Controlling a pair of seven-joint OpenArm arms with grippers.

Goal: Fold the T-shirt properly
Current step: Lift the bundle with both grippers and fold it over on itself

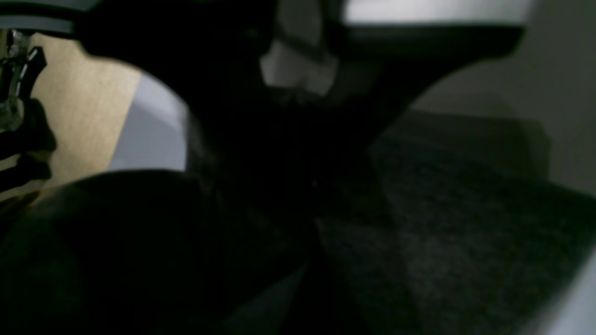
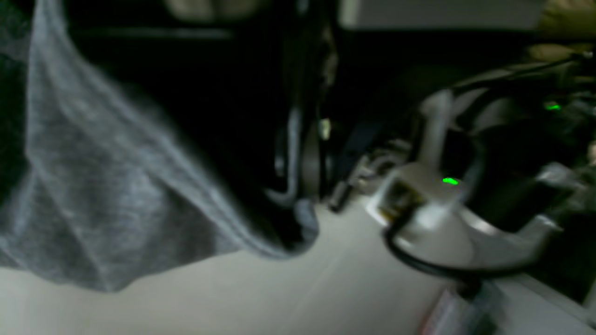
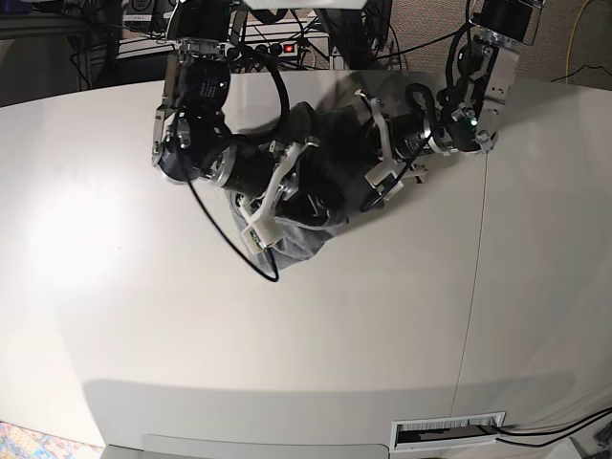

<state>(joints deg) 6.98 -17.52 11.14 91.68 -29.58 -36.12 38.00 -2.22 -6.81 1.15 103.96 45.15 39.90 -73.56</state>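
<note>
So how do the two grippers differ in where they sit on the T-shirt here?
The right gripper works the T-shirt at its near, lower part; the left gripper is at its right-hand side. The right arm comes from the base view's left, the left arm from its right. Both are over cloth; jaw states unclear.

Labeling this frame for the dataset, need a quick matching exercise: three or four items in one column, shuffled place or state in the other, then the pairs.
Column A
1. heather-grey cotton T-shirt
2. left gripper
3. right gripper
4. white table

Column B
a. bare and pale across the whole near half of the base view
b. bunched in a crumpled heap between the two arms
c. reaches into the heap from the base view's right
d. reaches into the heap from the base view's left

Pairs: 1-b, 2-c, 3-d, 4-a
</note>
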